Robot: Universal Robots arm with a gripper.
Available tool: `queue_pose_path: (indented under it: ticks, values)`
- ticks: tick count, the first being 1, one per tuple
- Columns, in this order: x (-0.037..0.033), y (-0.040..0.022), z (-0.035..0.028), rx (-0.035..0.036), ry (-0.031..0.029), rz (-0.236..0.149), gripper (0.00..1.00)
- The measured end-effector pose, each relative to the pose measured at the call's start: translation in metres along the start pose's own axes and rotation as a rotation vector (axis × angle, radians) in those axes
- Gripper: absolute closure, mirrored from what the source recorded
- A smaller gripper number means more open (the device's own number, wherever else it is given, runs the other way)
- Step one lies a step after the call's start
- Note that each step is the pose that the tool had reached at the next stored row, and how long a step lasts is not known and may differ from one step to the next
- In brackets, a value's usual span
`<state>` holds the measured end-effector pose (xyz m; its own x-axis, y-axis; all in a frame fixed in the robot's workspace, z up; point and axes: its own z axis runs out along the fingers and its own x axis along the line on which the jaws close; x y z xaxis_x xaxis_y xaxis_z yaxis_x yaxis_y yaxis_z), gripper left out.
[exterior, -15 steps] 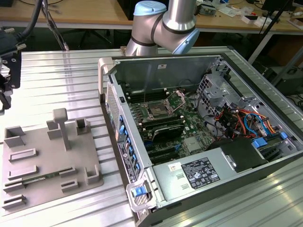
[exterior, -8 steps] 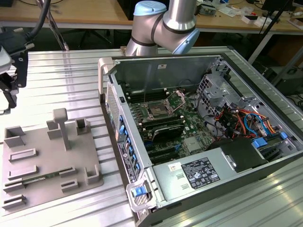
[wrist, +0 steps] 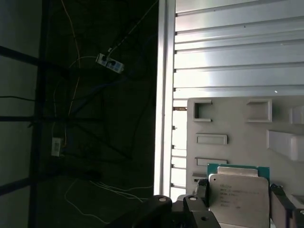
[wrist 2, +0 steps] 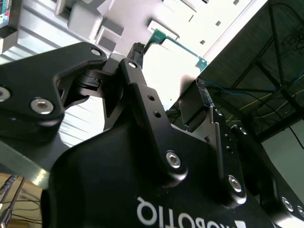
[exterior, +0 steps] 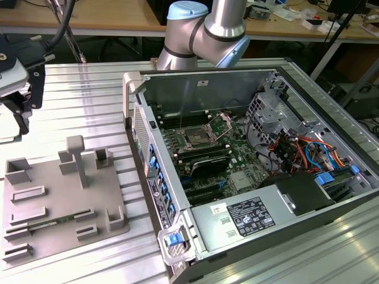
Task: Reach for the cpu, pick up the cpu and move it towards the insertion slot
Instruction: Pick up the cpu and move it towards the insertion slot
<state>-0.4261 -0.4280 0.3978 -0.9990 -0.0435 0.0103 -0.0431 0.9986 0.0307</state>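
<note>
In the first wrist view the cpu (wrist: 237,195), a flat square chip with a silvery top and a green edge, sits between the two black fingers of my gripper (wrist: 240,202), which is shut on it. Its green edge (wrist 2: 175,42) also shows in the second wrist view, past the fingertips (wrist 2: 135,51). The chip hangs over the grey plastic tray (wrist: 228,118). In the exterior view my gripper (exterior: 21,118) is at the far left, raised above the table behind the tray (exterior: 35,219). The insertion slot (exterior: 195,139), a silver-framed socket, lies on the motherboard inside the open case, well off to the exterior view's right.
The open computer case (exterior: 135,112) has a raised side wall facing the tray. Inside are memory slots, coloured cables (exterior: 302,151) and a power supply (exterior: 249,216). The arm's base (exterior: 204,29) stands behind the case. The ribbed metal table (exterior: 89,100) drops off beside the tray.
</note>
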Motion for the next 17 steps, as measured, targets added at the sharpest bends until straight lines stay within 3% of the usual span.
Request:
queue_pose_path:
  ticks: [7,9,17]
  values:
    - [-0.0129,-0.0004,-0.0001,0.0002,0.0000,0.000,0.45]
    - [-0.0234,-0.0007,0.0001,0.0001,-0.0002,0.000,0.45]
    - [-0.0440,0.0004,-0.0002,0.0002,0.0000,0.000,0.45]
